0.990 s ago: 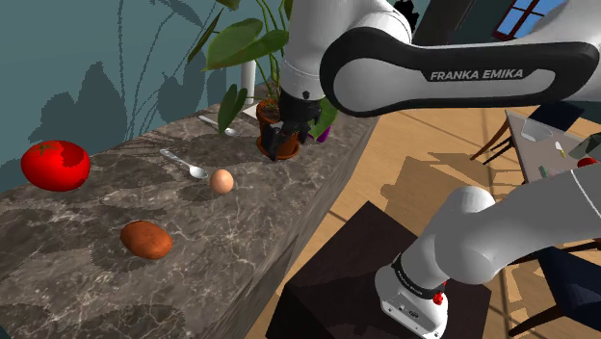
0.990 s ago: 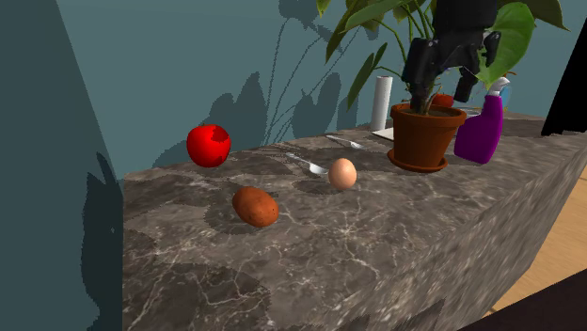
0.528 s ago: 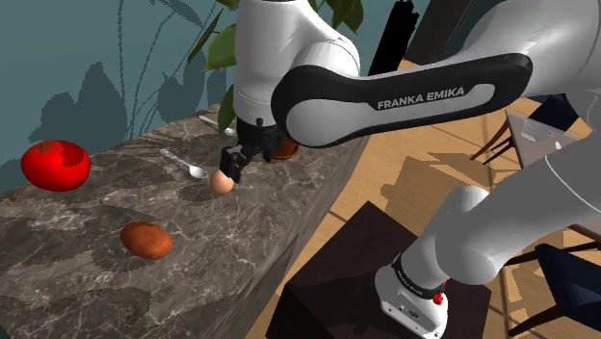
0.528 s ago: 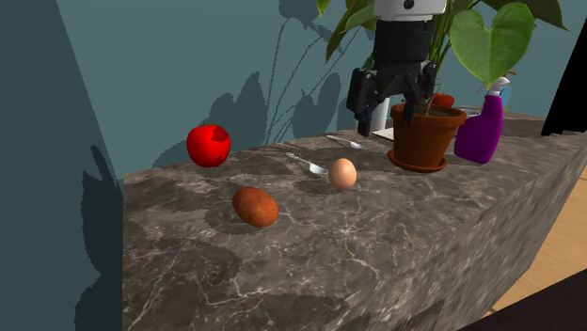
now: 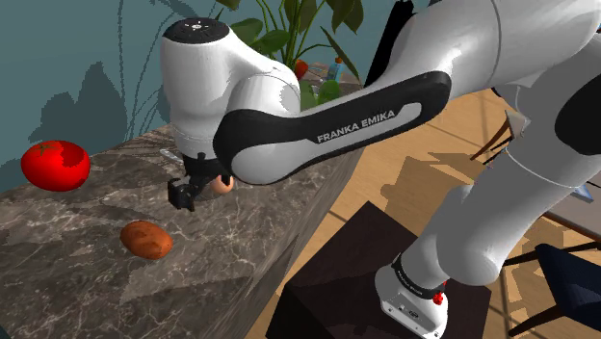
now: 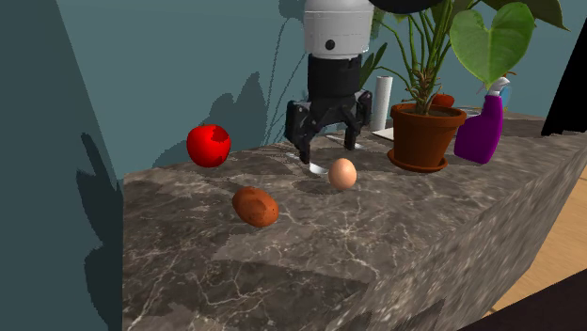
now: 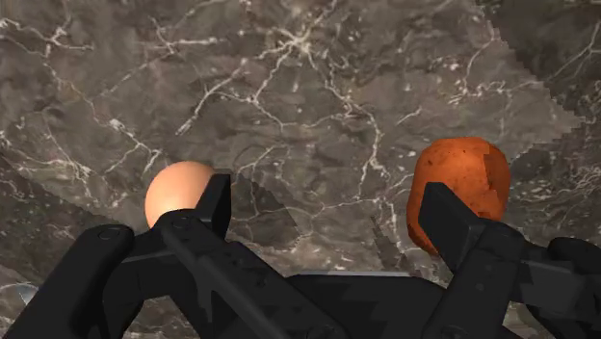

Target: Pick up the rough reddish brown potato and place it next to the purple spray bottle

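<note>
On the counter (image 6: 395,244) the potato (image 6: 255,206) lies long-axis flat; the gripper (image 6: 330,150) gapes open, empty.

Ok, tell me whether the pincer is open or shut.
Open. In the wrist view the pincer has its fingers apart over the marbled counter, clasping nothing; the potato and egg lie beyond them.

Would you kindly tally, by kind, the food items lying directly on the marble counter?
red tomato: 1
reddish brown potato: 1
egg: 1
Total: 3
</note>
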Controlling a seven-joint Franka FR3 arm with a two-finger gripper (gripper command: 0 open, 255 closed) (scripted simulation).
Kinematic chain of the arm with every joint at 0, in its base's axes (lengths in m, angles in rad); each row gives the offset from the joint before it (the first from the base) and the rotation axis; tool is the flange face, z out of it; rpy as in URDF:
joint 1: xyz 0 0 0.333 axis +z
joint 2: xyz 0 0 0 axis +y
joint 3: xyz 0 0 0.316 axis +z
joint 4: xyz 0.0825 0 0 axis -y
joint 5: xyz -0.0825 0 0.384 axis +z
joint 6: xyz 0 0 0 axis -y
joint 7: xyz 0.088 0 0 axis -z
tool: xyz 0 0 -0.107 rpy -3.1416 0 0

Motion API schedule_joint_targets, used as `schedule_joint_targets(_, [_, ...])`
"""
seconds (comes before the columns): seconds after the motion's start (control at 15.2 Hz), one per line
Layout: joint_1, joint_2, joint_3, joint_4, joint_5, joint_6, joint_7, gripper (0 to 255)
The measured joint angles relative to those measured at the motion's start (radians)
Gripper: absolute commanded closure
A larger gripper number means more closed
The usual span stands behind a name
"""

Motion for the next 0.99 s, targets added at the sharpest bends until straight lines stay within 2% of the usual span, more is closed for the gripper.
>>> schedule_joint_targets(0.33, [0.063, 0.184, 0.027, 0.137, -0.112, 0.011, 0.095, 0])
schedule_joint_targets(0.59, [0.136, 0.330, 0.028, 0.265, -0.195, 0.001, 0.154, 0])
schedule_joint_targets(0.99, [0.164, 0.405, 0.012, 0.293, -0.241, 0.037, 0.180, 0])
